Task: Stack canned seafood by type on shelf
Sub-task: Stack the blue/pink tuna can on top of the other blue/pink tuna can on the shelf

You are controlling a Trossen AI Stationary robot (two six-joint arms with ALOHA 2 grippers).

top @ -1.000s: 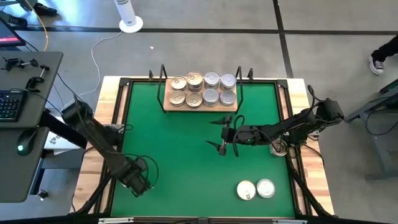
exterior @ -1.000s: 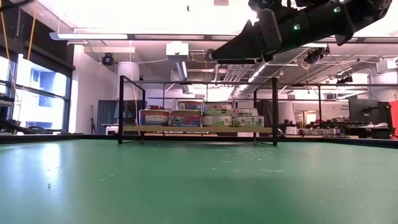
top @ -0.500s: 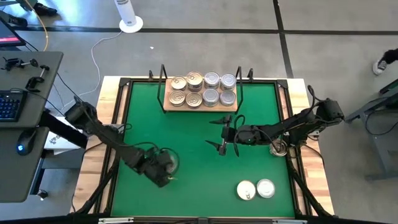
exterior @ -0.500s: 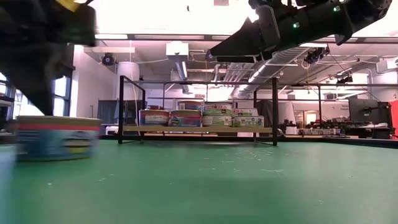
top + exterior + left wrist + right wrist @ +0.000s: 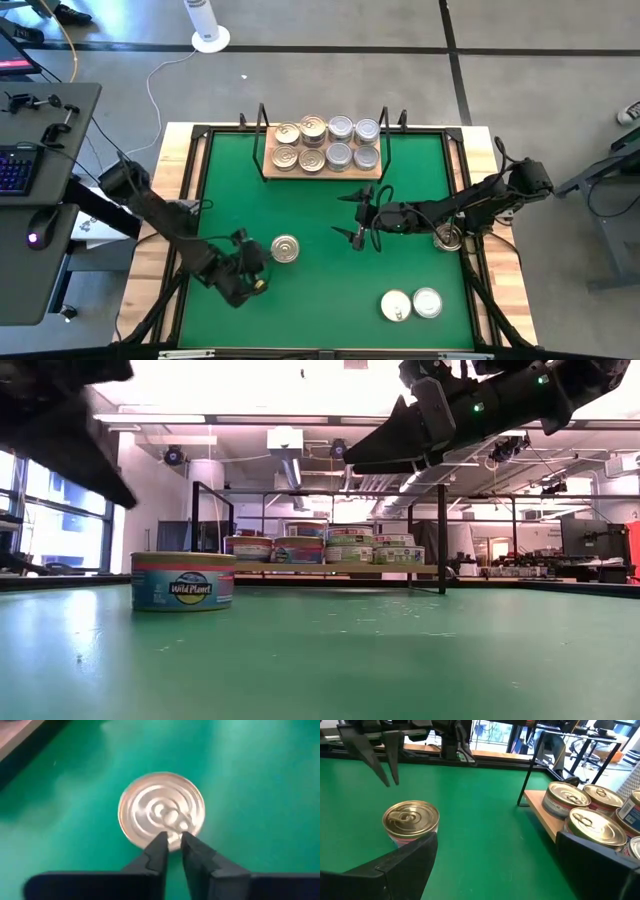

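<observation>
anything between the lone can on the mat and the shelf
No. In the high view only bare green mat lies between the lone can and the shelf; the low view shows the same.

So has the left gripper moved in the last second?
Yes. The left gripper swung toward the mat's middle, nearer the shelf, leaving a can there.

A gold-lidded can (image 5: 285,248) with a teal-and-pink label stands on the green mat (image 5: 300,310); the shelf (image 5: 322,173) is tan.
</observation>
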